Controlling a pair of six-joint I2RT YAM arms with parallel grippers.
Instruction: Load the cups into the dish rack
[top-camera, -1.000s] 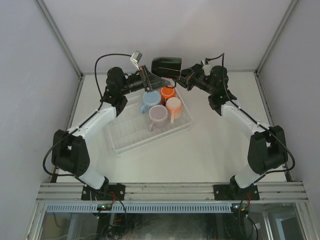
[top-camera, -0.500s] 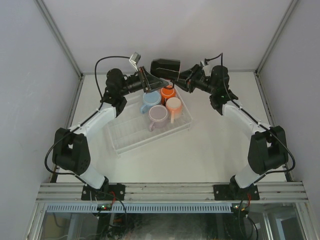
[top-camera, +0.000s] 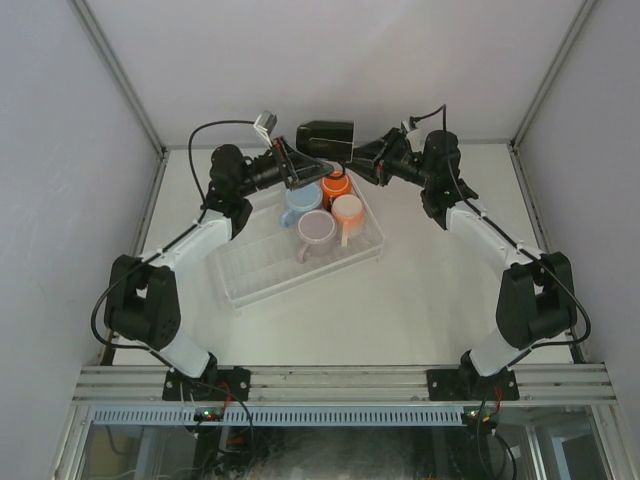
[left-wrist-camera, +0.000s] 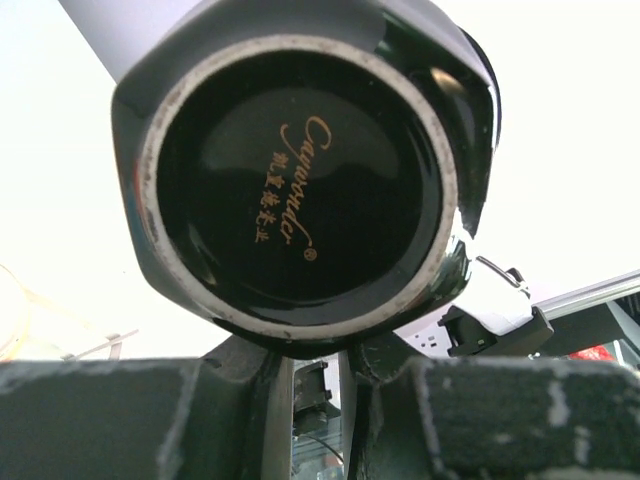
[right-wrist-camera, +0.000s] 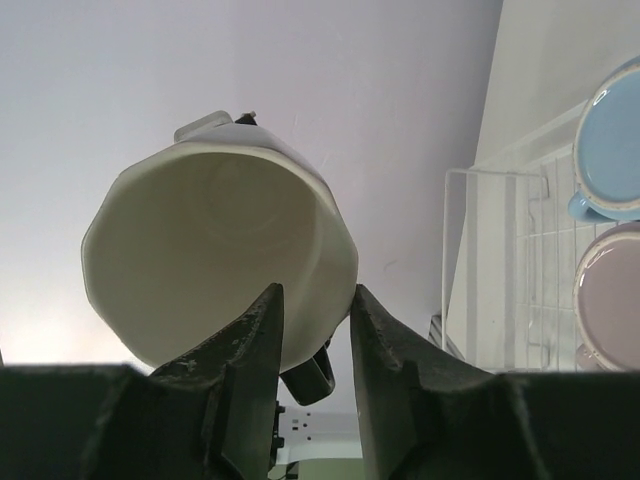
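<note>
The left arm and right arm had white link shells, black joint housings and thin black cables; the fingers were scuffed dark grey.

This is looking like a robotics lab test cell: plain grey wall panels are enclosing the white table on three sides, and an aluminium rail is running along its near edge, carrying bolted-down arm bases.

Top view: bright, even, diffuse light, with faint soft shadows on the white table. Left wrist view: background overexposed to white, and glare streaks on the glossy black cup. Right wrist view: softly shaded cup interior, blurred near foreground.
</note>
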